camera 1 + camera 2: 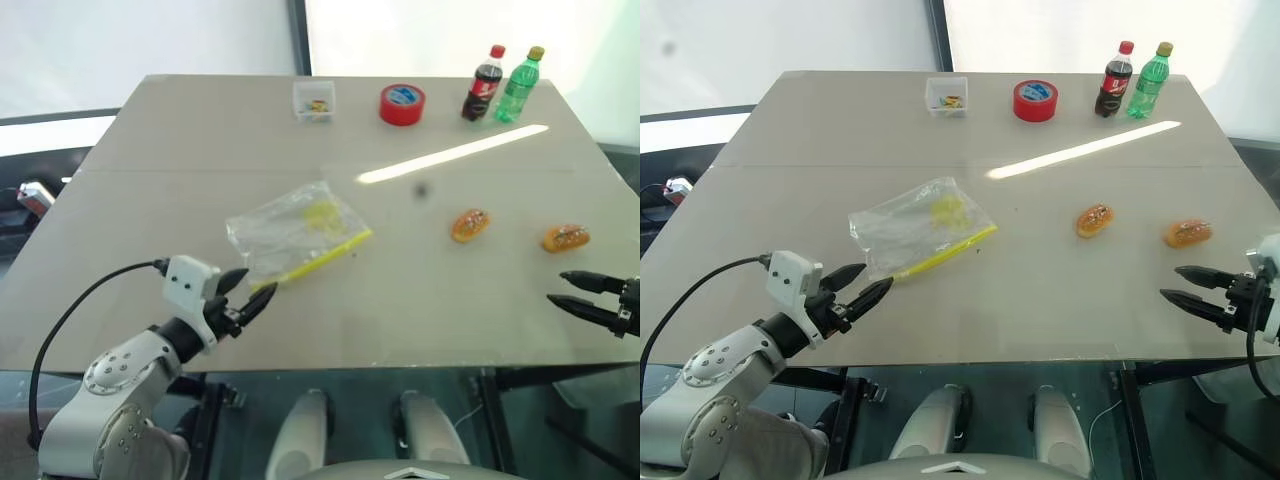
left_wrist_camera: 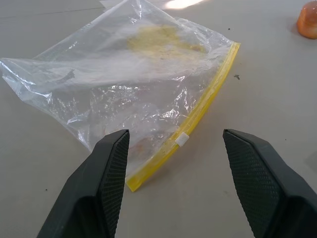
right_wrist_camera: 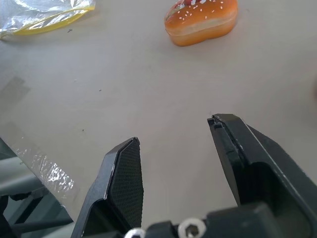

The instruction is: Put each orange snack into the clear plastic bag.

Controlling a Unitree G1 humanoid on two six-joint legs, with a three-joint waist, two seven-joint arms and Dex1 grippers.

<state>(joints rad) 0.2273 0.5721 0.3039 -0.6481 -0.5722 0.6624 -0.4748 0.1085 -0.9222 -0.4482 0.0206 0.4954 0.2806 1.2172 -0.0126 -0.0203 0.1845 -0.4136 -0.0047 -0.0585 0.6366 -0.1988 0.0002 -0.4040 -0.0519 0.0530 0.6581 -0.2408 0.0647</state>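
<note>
Two orange snacks [image 1: 470, 225] [image 1: 566, 238] lie on a pale grey table [image 1: 200, 150] by bright windows.

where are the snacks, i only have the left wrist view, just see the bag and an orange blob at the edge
Observer: That blob is one snack, lying on the table to the right of the bag.
Operator: and the other one
Observer: The second snack lies further right, just beyond the right gripper.
Operator: is that gripper holding anything
Observer: No, the right gripper is open and empty, above the table's near edge.
Operator: left one touching the bag yet
Observer: No, the left gripper is open, just short of the bag's yellow strip.
</note>
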